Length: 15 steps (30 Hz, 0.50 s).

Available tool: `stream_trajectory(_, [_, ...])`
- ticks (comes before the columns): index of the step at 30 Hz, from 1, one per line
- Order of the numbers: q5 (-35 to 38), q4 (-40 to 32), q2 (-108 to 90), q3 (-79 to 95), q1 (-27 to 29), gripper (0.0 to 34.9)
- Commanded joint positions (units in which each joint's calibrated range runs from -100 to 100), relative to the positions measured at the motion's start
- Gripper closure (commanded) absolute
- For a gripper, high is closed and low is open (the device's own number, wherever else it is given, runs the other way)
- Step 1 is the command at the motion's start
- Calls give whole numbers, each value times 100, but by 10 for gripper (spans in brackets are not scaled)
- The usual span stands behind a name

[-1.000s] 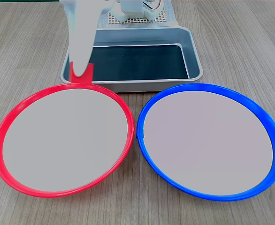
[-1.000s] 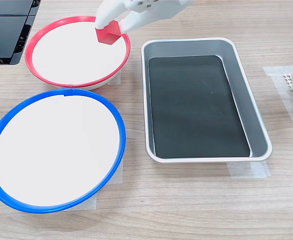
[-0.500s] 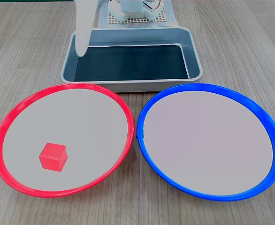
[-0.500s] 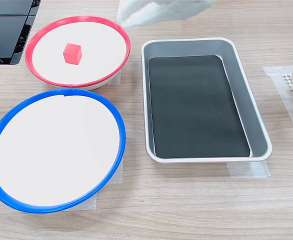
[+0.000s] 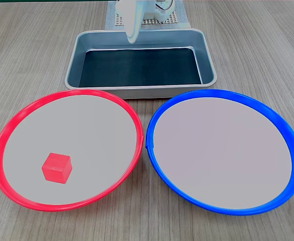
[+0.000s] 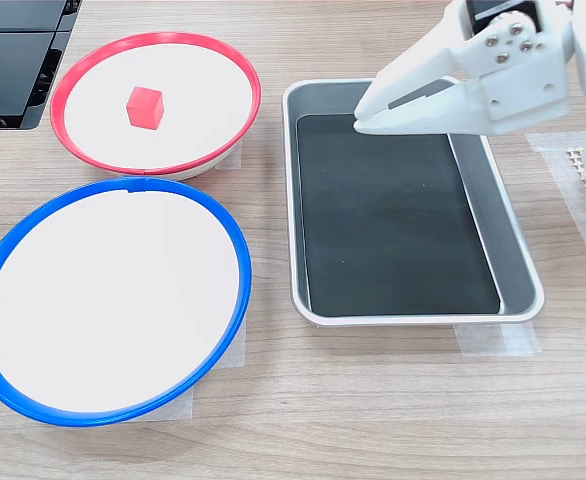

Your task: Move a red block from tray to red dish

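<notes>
Wood-grain table (image 5: pixel 26 60) carries everything. Nearest the camera in the first exterior view are two round dishes side by side, their rims almost touching: the red dish (image 5: pixel 11 125) on the first exterior view's left and a blue dish (image 5: pixel 282 130) on its right. The red block (image 5: pixel 56 167) lies in the red dish, on the pale centre toward the near-left part, sitting flat and touching nothing else. In the second exterior view the block (image 6: pixel 145 107) shows near the middle of the red dish (image 6: pixel 68 80), which lies beyond the blue dish (image 6: pixel 235 240).

Behind the dishes in the first exterior view is the tray (image 5: pixel 209 60), a silver metal pan with a dark bottom and nothing in it. In the second exterior view the tray (image 6: pixel 518 250) lies to the right of both dishes, with tape patches under its corners.

Over the tray hangs the white gripper (image 6: pixel 361 117), clear of the pan's floor, its tips above the tray's end nearest the red dish. The jaws come together at the tips with only a narrow slit between them further back, and nothing is held. In the first exterior view the gripper (image 5: pixel 132 36) shows as a blurred white shape at the tray's far rim.
</notes>
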Motion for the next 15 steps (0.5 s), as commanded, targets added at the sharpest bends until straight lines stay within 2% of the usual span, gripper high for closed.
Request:
stream_trajectory(1, [-34, 594, -256, 0, -13, 348])
stream_trajectory(5, [-29, 949, -256, 0, 53, 347])
stream_trajectory(10, [-44, 949, -256, 0, 72, 346])
stream_trajectory(12, [-44, 949, -256, 0, 72, 326])
stream_trajectory(15, [-39, 949, -256, 0, 72, 346])
